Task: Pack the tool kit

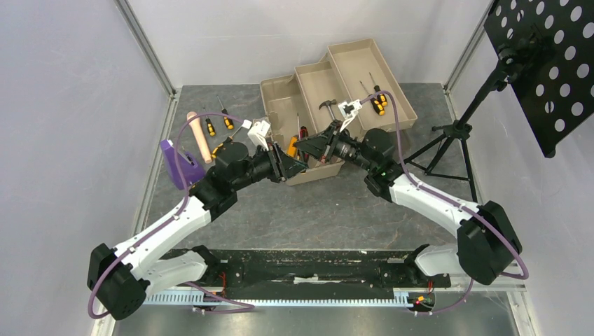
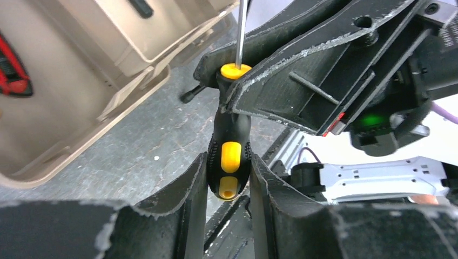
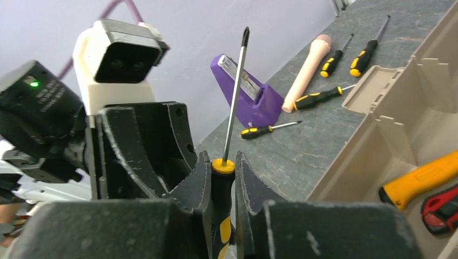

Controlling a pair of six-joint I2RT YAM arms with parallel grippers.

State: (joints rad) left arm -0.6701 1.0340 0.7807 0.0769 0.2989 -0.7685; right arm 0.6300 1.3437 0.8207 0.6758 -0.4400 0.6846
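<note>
Light, stiff screwdriver [image 2: 231,127], held above the toolbox's [image 1: 319,175] near edge, is clamped at the butt by left tool [image 2: 228,159] and at the collar by right tool [image 3: 222,162]; the ribbed handle is judged the best grip, not the slick shaft.

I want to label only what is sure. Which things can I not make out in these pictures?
- Top view: the handle of the held orange-and-black screwdriver with steel shaft is covered by both arms' jaws.
- Left wrist view: the upper edge cuts off its tip.
- Right wrist view: its lower handle is hidden between the right jaws; the red-and-black utility knife is cut off by the right edge.
</note>
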